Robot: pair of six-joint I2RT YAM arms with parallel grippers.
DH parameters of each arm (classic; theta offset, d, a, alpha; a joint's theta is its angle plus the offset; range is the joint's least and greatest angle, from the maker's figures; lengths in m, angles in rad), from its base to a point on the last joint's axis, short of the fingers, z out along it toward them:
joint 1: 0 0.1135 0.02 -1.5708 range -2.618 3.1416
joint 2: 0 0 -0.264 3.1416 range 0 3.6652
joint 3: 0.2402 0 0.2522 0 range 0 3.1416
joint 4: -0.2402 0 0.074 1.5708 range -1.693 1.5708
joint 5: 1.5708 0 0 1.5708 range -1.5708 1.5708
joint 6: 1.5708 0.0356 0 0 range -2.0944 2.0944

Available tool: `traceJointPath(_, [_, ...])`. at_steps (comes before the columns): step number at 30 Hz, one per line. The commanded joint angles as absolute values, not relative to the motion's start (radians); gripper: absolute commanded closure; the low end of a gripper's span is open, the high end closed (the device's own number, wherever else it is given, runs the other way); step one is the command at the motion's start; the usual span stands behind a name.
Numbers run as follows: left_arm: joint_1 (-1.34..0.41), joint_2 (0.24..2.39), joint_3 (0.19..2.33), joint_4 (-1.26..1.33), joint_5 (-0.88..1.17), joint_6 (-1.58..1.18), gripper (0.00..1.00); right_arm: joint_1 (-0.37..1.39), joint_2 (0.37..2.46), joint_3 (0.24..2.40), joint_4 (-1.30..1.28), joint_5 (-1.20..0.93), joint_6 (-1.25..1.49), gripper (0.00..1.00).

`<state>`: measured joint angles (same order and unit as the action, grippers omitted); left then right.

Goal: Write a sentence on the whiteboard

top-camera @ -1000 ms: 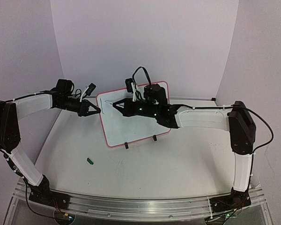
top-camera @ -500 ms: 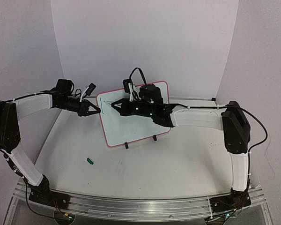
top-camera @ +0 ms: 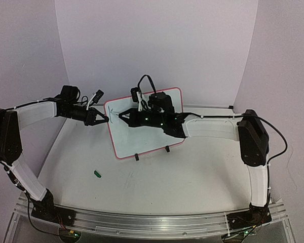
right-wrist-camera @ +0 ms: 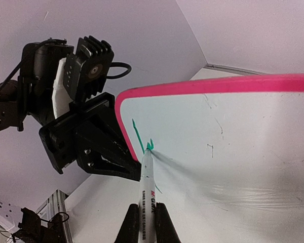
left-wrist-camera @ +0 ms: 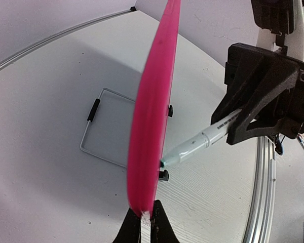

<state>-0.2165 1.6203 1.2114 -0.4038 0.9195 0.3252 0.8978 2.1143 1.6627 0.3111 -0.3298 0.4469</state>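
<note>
1. Right gripper (right-wrist-camera: 146, 225): fingers (right-wrist-camera: 130, 228) clenched on the lower barrel of a white marker with a green tip (right-wrist-camera: 145, 177). The barrel runs up between them, printed lettering facing the wrist camera.
2. Marker tip touches the face of the small rectangular whiteboard with rounded corners and a thin red frame (right-wrist-camera: 228, 152), near its rounded upper corner.
3. Green lettering (right-wrist-camera: 137, 135): one slanted stroke, plus a short mark right at the tip. Both sit just inside the frame at that corner. No readable word.
4. Left gripper (left-wrist-camera: 146, 229): fingers (left-wrist-camera: 129, 230) pinched on the red edge of the whiteboard, one on each side of the frame.
5. Top view: the left gripper (top-camera: 105, 120) holds the board's left edge. The right gripper (top-camera: 120, 115) reaches across the board face from the right, and the two grippers are close together.
6. The whiteboard stands upright, tilted back, towards the rear centre of the white table (top-camera: 182, 187), on two small black feet (top-camera: 137, 157).
7. Left wrist view: a thin wire support with a black sleeve (left-wrist-camera: 93, 110) lies behind the board.
8. A small green object (top-camera: 97, 173) lies on the table, well apart from the board, front left.
</note>
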Motion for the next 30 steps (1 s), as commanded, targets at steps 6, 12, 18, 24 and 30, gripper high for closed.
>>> traceJointPath(6, [-0.231, 1.624, 1.226, -0.490, 0.868, 0.357, 1.00, 0.895, 2.152, 1.705, 0.298, -0.339, 0.455, 1.00])
traceJointPath(12, [-0.231, 1.621, 1.226, -0.490, 0.862, 0.358, 1.00, 0.893, 2.123, 1.670, 0.300, -0.301, 0.446, 1.00])
traceJointPath(18, [-0.232, 1.621, 1.226, -0.492, 0.861, 0.358, 1.00, 0.894, 2.070, 1.602, 0.332, -0.246, 0.445, 1.00])
traceJointPath(24, [-0.231, 1.620, 1.226, -0.492, 0.861, 0.358, 1.00, 0.894, 2.046, 1.562, 0.342, -0.235, 0.443, 1.00])
traceJointPath(30, [-0.230, 1.620, 1.226, -0.492, 0.860, 0.358, 1.00, 0.894, 2.040, 1.551, 0.348, -0.238, 0.445, 1.00])
